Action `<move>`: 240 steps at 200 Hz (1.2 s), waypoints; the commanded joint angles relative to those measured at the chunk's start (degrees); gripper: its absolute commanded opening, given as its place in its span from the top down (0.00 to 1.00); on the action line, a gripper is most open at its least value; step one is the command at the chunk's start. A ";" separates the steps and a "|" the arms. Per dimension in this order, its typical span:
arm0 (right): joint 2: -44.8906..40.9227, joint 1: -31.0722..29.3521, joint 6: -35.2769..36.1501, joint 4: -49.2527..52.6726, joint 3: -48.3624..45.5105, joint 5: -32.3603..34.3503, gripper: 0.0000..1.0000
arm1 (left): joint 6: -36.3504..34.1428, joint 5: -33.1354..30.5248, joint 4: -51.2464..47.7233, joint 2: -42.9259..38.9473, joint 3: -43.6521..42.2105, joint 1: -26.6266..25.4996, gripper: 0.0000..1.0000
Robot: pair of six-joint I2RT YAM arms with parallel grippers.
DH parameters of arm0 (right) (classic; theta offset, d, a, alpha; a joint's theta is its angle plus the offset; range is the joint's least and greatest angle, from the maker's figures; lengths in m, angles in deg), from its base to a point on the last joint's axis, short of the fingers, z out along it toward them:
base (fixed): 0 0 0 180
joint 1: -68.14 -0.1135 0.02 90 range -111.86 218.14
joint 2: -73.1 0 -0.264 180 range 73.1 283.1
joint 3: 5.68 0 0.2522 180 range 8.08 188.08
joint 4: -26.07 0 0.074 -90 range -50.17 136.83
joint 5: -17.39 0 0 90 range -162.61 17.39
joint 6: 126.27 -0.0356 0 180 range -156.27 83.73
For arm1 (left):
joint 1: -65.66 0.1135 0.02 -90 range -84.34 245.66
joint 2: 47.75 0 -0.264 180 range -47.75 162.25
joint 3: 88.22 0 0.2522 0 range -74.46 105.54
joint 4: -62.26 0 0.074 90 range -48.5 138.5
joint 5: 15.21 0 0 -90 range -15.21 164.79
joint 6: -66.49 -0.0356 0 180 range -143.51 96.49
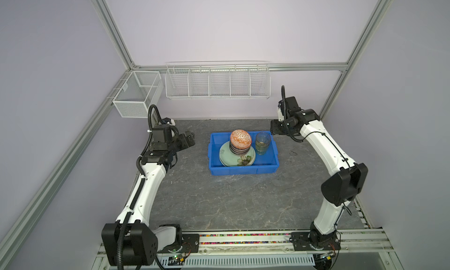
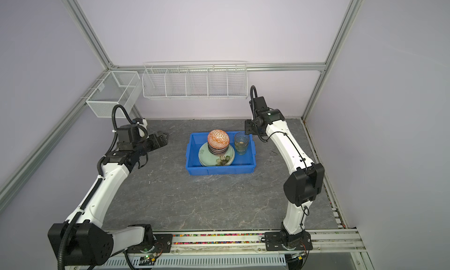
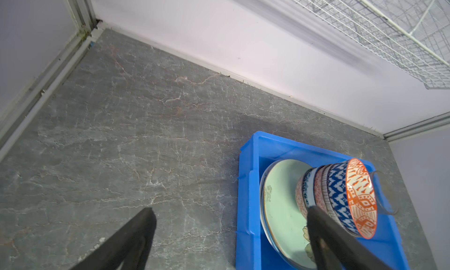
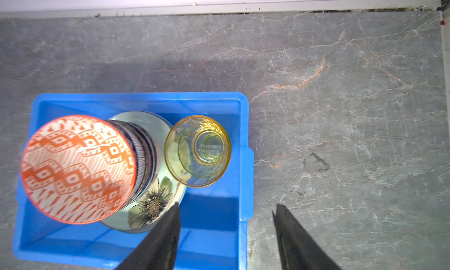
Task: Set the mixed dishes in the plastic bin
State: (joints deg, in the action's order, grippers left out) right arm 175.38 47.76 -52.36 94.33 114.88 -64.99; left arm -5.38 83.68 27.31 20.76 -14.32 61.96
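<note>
Blue bin (image 1: pixel 243 170) holds flower plate (image 1: pixel 239 160), stacked bowls (image 1: pixel 240 140), nested glass cups (image 1: pixel 262 143) at right. Left gripper (image 3: pixel 231 209) spread wide, empty. Right gripper (image 4: pixel 227 206) parted, empty, near bin's far-right corner.

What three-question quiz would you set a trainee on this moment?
1. True or false: the orange patterned bowl rests directly on the floor of the blue plastic bin.
2. Where do the nested glass cups stand? A) in the bin, beside the bowl stack B) on the tabletop C) in a wire basket
3. What does the right gripper hold?
Key: 1 false, it tops the bowl stack, which sits on the pale green plate. 2 A. 3 nothing; it is open.
</note>
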 commanded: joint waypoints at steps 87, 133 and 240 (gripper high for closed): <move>-24.49 0.17 2.11 -16.56 -33.37 1.84 0.12 | -7.34 -14.91 29.26 -12.79 -22.93 -0.07 0.01; -30.97 0.30 5.03 -22.72 -42.54 6.55 0.12 | -6.69 -15.92 37.61 -14.39 -29.25 -0.07 0.01; -43.10 3.55 7.25 -45.44 -65.18 6.30 0.12 | -18.31 -22.31 41.27 -11.31 -34.52 -0.43 0.01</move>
State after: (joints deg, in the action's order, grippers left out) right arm 135.51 49.86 -44.84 60.12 56.22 -58.92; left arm -20.70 63.50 64.79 7.58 -47.87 61.74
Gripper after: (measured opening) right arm 0.883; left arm 0.994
